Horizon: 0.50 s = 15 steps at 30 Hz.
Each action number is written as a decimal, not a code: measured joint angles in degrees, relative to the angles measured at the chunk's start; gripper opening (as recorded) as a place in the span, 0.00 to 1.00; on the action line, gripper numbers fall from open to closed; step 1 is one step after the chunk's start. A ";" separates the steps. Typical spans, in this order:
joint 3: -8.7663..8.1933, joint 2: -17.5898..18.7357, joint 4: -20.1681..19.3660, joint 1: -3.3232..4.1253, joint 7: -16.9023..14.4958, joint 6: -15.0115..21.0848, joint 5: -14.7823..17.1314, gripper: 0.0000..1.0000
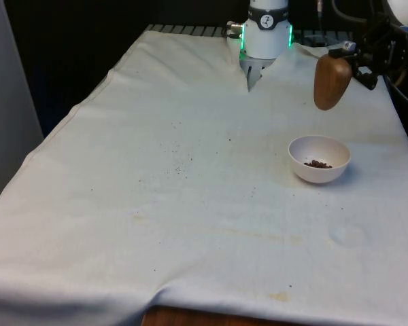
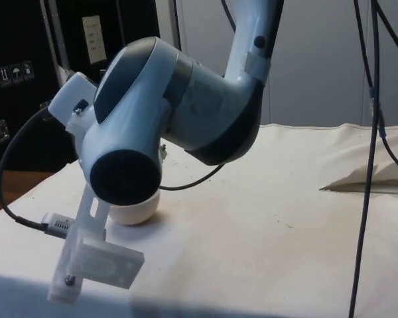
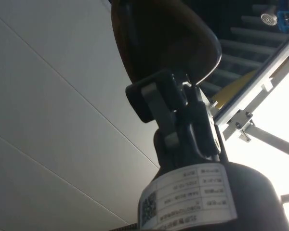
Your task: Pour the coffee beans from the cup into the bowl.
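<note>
A brown wooden cup (image 1: 331, 81) hangs in the air at the front view's right, steeply tipped, a little above and beyond the white bowl (image 1: 319, 158). My gripper (image 1: 348, 61) is shut on the cup's upper end. The bowl stands on the cloth with a small heap of dark coffee beans (image 1: 318, 164) inside. In the wrist view the dark cup (image 3: 164, 43) sits clamped between my fingers (image 3: 156, 98). The cup's mouth is hidden. From the side, a part of the bowl (image 2: 136, 213) peeks out under the arm.
A few dark specks (image 1: 177, 161) lie scattered on the white cloth near the middle. The cloth has a raised fold (image 1: 248, 81) by the robot's base. The table's right edge (image 1: 404, 129) runs close to the bowl.
</note>
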 measured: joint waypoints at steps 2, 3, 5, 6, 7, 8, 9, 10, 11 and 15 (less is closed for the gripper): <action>0.00 0.00 0.00 0.00 0.00 0.00 0.00 0.00; 0.00 0.00 0.00 0.00 0.00 0.00 0.00 0.00; 0.00 0.00 0.00 0.00 0.06 -0.06 0.00 0.00; 0.00 0.00 0.00 0.00 0.06 -0.06 0.00 0.00; 0.00 0.00 0.00 0.00 0.11 -0.06 0.00 0.00; 0.00 0.00 0.00 0.00 0.11 -0.06 0.00 0.00; 0.00 0.00 0.00 -0.06 0.17 -0.06 0.00 0.00; -0.06 0.00 0.00 -0.06 0.23 -0.06 0.00 0.00; -0.06 0.00 0.00 -0.06 0.23 -0.06 0.00 0.00; -0.06 0.06 -0.06 -0.29 0.63 -0.06 0.00 0.00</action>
